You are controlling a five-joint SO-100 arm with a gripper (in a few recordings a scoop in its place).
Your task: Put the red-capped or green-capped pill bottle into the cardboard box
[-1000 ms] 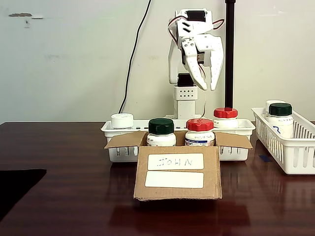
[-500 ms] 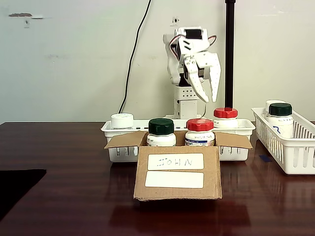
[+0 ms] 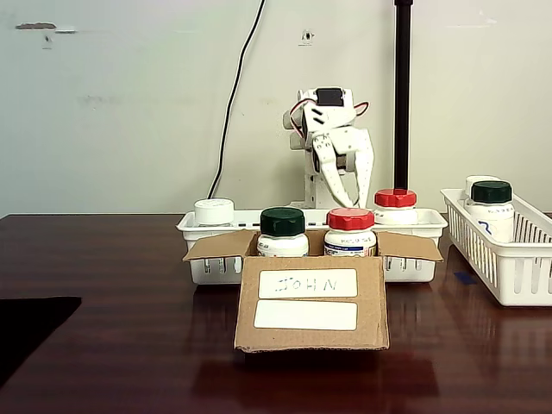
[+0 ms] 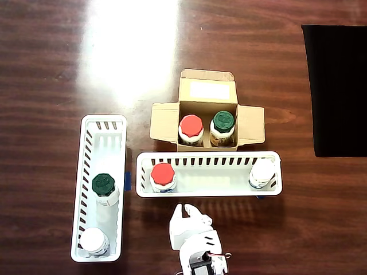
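The pill bottle (image 4: 191, 129) stands inside the cardboard box (image 3: 310, 310), beside a green-capped bottle (image 4: 223, 128). Behind the box, the empty claw (image 3: 343, 179) hangs closed; swinging low, it might topple the basket's red-capped bottle (image 3: 395, 207).

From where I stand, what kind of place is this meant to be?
Probably a lab mock-up of pharmacy sorting: pill bottles stand in white slotted baskets, and a cardboard box hand-labelled "JOHN" holds two more on a wooden table.

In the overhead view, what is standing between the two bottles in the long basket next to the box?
Nothing: between the red-capped bottle and the white-capped bottle, the basket floor is bare.
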